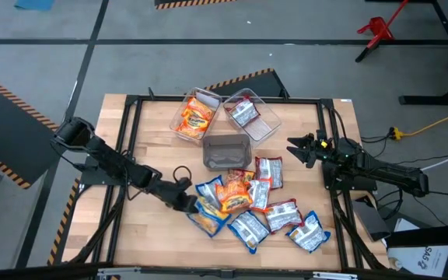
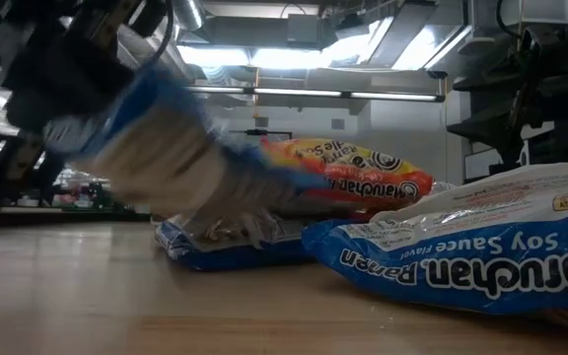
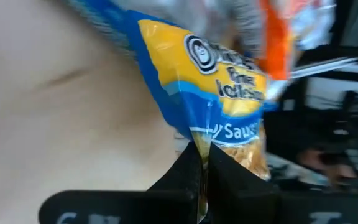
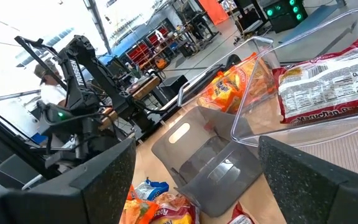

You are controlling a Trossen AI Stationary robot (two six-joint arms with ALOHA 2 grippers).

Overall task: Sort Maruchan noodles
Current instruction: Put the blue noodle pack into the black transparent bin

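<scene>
1. We are gripping a blue noodle packet (image 3: 216, 118) at the pile's left edge, left gripper (image 1: 187, 204) clamped on it.
2. We are holding the right gripper (image 1: 300, 149) spread apart beside the bins (image 1: 225, 152).

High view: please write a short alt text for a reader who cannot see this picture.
From above, the left gripper pinches a blue-and-yellow noodle packet at the edge of a pile of packets on a wooden table. Three bins stand behind the pile: one holds an orange packet, one a red-and-white packet, one is empty. The right gripper waits open at the right.
</scene>
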